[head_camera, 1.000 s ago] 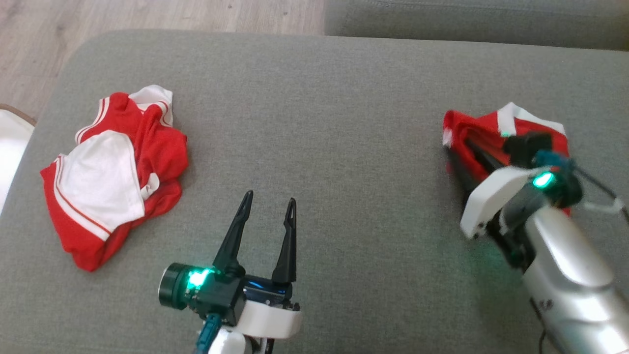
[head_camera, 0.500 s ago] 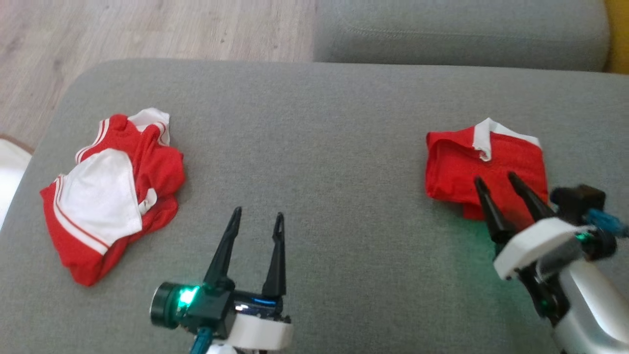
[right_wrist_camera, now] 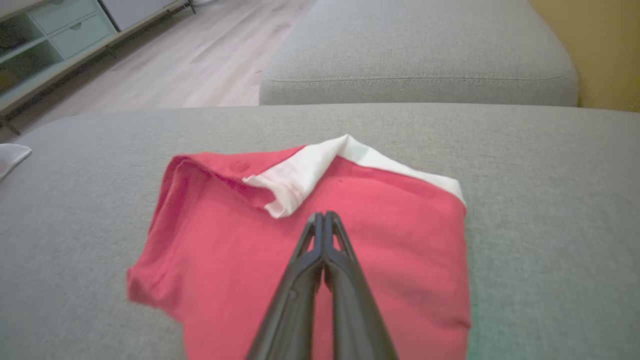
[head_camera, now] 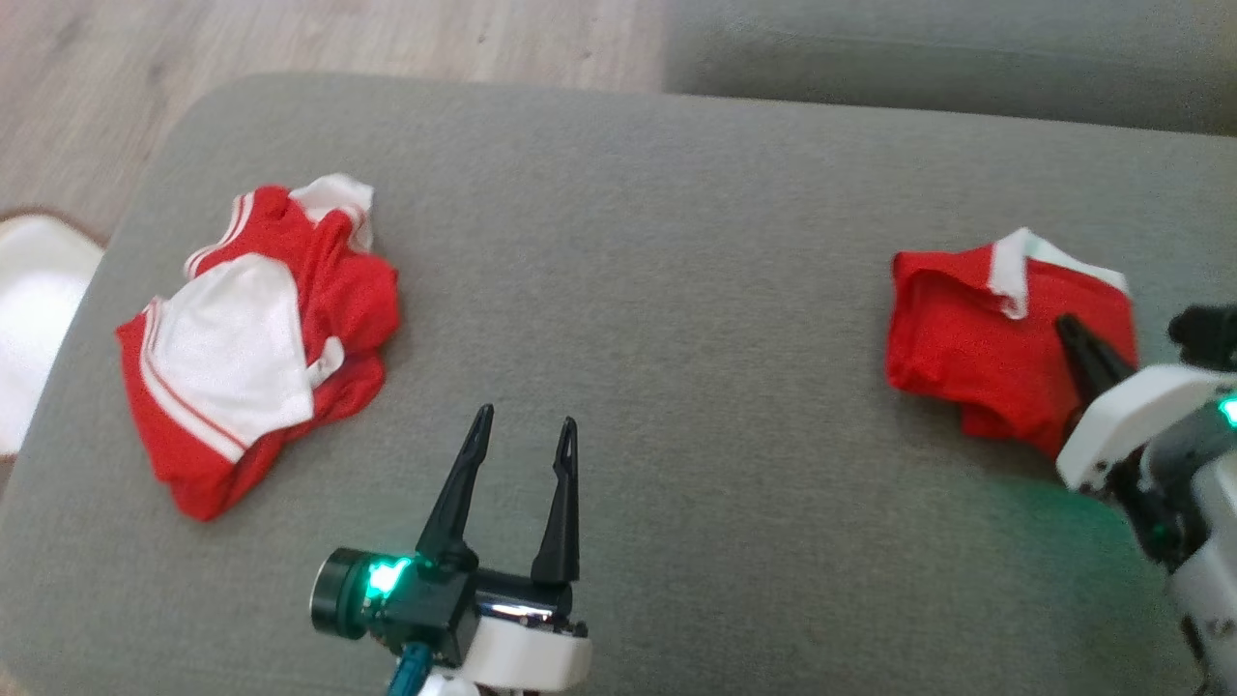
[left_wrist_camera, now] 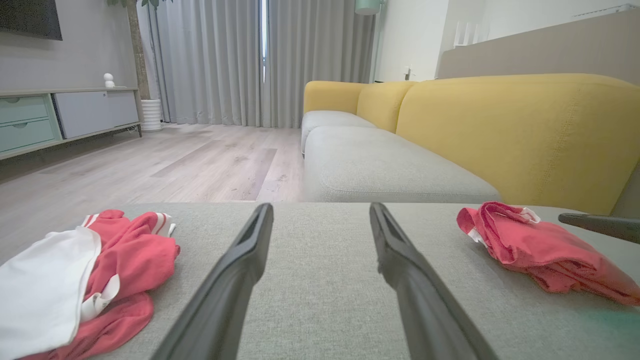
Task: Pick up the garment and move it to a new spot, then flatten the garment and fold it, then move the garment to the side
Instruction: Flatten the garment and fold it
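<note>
Bare cushion (head_camera: 657, 290) separates crumpled shirt (head_camera: 256, 343), left, from folded shirt (head_camera: 986, 338), right; right gripper (right_wrist_camera: 324, 216) closed, empty, over it; left gripper (head_camera: 527, 418) spread wide, empty.

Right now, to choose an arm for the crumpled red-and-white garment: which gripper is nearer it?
Left. The left gripper, open, is close beside the crumpled garment; the right gripper, shut, is over the folded red garment, far across the cushion.

So the right gripper (head_camera: 1066, 327) blocks the folded red garment's (head_camera: 957, 329) near corner, and the crumpled garment (left_wrist_camera: 125, 255) runs off the left wrist view's edge.
</note>
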`<state>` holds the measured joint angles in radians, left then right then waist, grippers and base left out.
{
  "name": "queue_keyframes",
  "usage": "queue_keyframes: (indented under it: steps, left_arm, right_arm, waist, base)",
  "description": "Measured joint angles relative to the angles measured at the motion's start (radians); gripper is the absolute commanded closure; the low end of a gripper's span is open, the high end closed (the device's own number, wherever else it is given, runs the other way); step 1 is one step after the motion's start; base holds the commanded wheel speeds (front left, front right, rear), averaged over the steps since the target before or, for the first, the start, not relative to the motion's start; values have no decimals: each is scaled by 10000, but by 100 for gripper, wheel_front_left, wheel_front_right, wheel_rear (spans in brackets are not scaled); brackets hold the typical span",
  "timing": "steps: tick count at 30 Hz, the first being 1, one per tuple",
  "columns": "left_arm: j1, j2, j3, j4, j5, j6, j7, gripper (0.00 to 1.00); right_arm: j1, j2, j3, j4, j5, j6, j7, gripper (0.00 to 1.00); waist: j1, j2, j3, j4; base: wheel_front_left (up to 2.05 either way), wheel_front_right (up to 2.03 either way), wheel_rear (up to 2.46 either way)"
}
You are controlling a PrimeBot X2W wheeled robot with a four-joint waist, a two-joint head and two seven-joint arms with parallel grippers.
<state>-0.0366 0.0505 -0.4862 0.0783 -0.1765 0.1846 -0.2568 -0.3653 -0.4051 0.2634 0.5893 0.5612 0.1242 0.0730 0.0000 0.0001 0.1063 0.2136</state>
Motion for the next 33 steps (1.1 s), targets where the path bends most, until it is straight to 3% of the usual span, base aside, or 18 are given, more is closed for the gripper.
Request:
queue_keyframes:
  steps: [8,15,20,21,22,26,29,33]
  left_arm:
    - [-455,0,-359,-15,-351,105,0,0]
    - [-651,0,-405,-27,-355,284,0,0]
    - [-645,-4,-305,-31,-347,389,0,0]
    - [-624,-4,-263,-27,-334,416,2,0]
    - [-591,-4,-209,-17,-316,416,0,0]
    - [-241,-2,209,81,-81,374,0,0]
    - [215,8,460,176,21,332,2,0]
    - [575,10,704,313,148,176,2,0]
  right_arm:
    - [-1077,-477,679,1101,796,0,650,100]
    - [-2510,-380,1333,1168,531,0,-1787,100]
    - [-2335,65,1666,1120,610,0,-2984,100]
    - [-2135,163,1666,1030,631,0,-3083,62]
    - [-1867,222,1630,915,631,0,-3156,0]
    - [-406,554,493,-232,33,0,-3212,0]
    - [971,984,-729,-1463,-1131,0,-3241,0]
    - [3061,1860,-1839,-2644,-2259,0,-3241,0]
  waist:
    - [1,0,628,808]
    - [3,0,933,1001]
    - [2,0,631,713]
    - [1,0,542,627]
    - [0,0,445,532]
    - [0,0,9,73]
    - [-1,0,-377,-320]
    - [-3,0,-864,-770]
  base:
    - [0,0,0]
    - [0,0,0]
    - [0,0,0]
    - [0,0,0]
    - [0,0,0]
    - [0,0,0]
    - [0,0,0]
    - [0,0,0]
